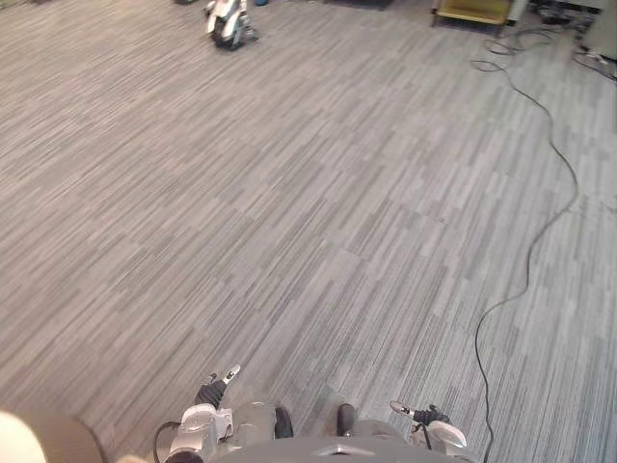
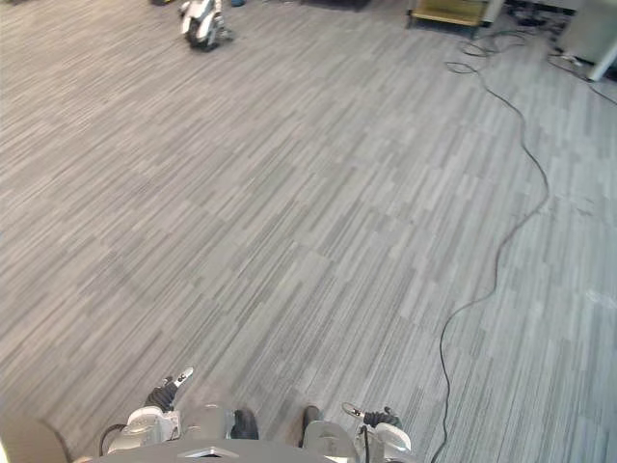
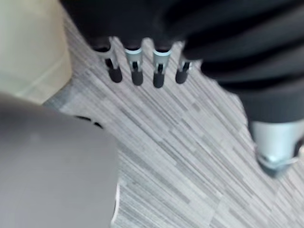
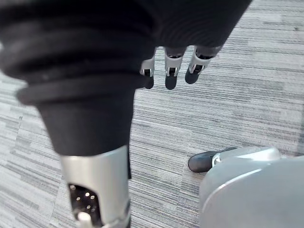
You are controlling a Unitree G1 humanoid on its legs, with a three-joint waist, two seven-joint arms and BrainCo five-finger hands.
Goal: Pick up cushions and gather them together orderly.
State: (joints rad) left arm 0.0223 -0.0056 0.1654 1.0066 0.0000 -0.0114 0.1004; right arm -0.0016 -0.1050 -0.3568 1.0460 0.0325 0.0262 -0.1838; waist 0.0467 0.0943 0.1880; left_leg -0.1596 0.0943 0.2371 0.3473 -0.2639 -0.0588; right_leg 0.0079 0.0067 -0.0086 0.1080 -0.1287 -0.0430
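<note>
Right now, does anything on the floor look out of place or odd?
Nothing looks spilled or damaged. A pale thing, likely a cushion, sits at the lower left near the left robot hand. Far off, a white-and-black object lies on the carpet; I cannot tell what it is.

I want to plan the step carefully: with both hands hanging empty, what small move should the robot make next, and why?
Probably turn left toward the pale cream thing, perhaps a cushion, close by the left hand. That hand and the right hand have straight fingers holding nothing, and this thing lies nearest.
</note>
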